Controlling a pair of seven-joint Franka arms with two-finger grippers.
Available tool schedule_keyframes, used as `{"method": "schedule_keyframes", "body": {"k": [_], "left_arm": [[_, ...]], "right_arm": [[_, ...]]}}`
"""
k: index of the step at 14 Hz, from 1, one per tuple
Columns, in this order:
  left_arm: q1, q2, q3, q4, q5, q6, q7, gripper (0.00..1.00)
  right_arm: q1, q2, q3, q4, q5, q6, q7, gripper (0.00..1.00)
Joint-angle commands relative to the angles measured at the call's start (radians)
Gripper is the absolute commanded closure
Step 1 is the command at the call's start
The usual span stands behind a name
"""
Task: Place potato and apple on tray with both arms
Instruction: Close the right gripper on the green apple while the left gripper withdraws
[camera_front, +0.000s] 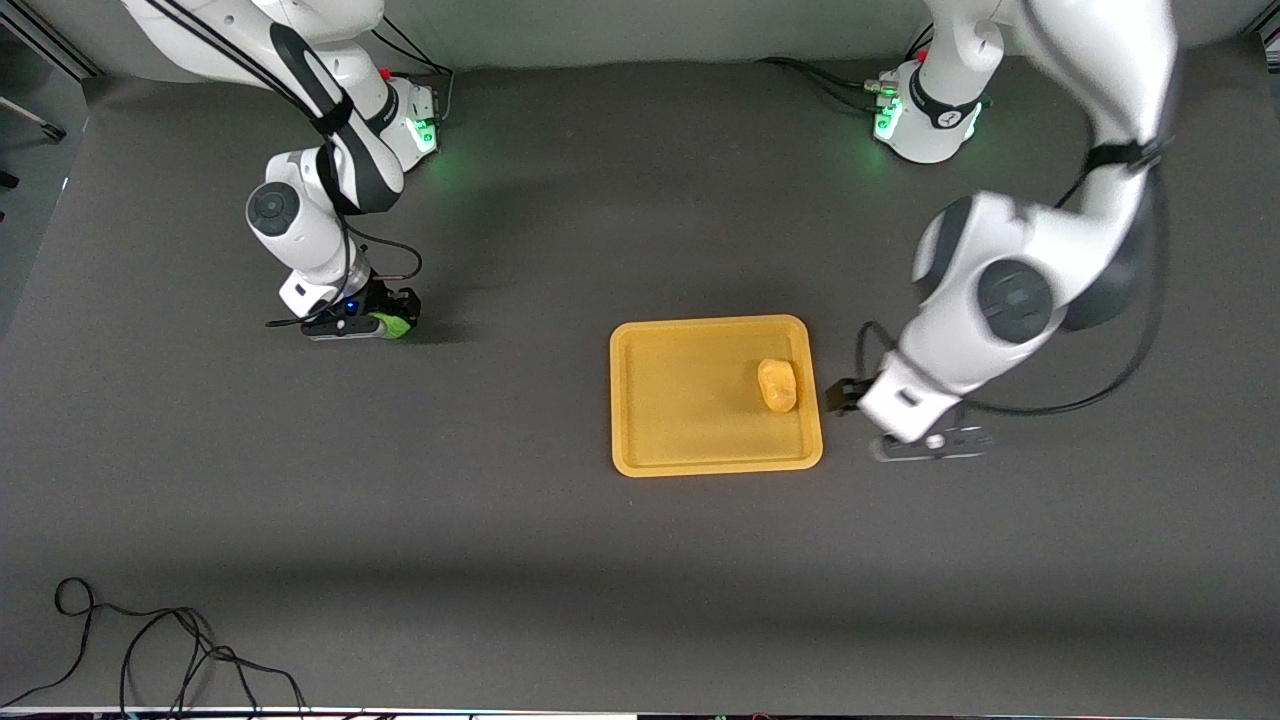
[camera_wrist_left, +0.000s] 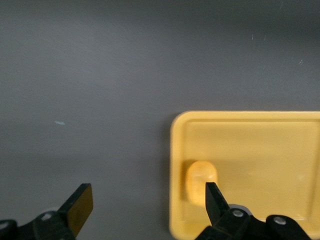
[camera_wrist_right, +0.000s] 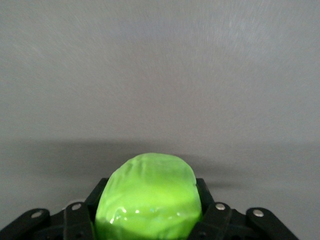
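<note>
Broad dark grey table (camera_front: 560, 560), mostly bare; wide open room around the tray (camera_front: 680, 400) toward the front camera and toward the right arm's end. Tray flat, yellow-orange, rounded corners, low raised rim, lying near the left arm's end. Potato (camera_front: 778, 385) on the tray, close to the rim on the left arm's side; small, oval, slightly bumpy, nearly the tray's colour; seen also in the left wrist view (camera_wrist_left: 201, 181) just inside the rim (camera_wrist_left: 175, 165). Left gripper (camera_front: 838, 397) just off the tray's edge toward the left arm's end, over bare table; fingers (camera_wrist_left: 80, 205) spread wide, nothing between them. Right gripper (camera_front: 385, 322) low toward the right arm's end, well apart from the tray, clamped on the apple (camera_front: 392, 325); apple bright green, roundish, rough glossy surface, filling the gap between the pads in the right wrist view (camera_wrist_right: 147, 197). Loose black cable (camera_front: 150, 640) near the front edge. No readable writing or labels.
</note>
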Motion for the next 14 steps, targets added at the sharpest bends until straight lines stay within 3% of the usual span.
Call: {"method": "schedule_keyframes", "body": {"k": [1, 4, 7, 10, 14], "left_arm": [[0.059, -0.09, -0.005, -0.016, 0.008, -0.085, 0.105, 0.0], [0.139, -0.101, -0.005, 0.066, 0.008, -0.211, 0.223, 0.0], [0.197, -0.105, 0.001, 0.107, 0.028, -0.265, 0.297, 0.0], [0.259, -0.124, 0.003, 0.087, 0.031, -0.268, 0.429, 0.0], [0.288, -0.148, 0.006, 0.09, 0.032, -0.3, 0.455, 0.0]], "right_arm": [[0.007, -0.169, -0.006, 0.11, 0.013, -0.295, 0.004, 0.52], [0.006, -0.249, -0.011, 0.32, 0.013, -0.634, 0.004, 0.52], [0.006, -0.226, -0.017, 0.624, 0.001, -0.953, 0.012, 0.52], [0.009, -0.154, -0.011, 0.802, -0.002, -1.015, 0.016, 0.52], [0.076, 0.105, 0.007, 1.095, 0.004, -1.017, 0.065, 0.52]]}}
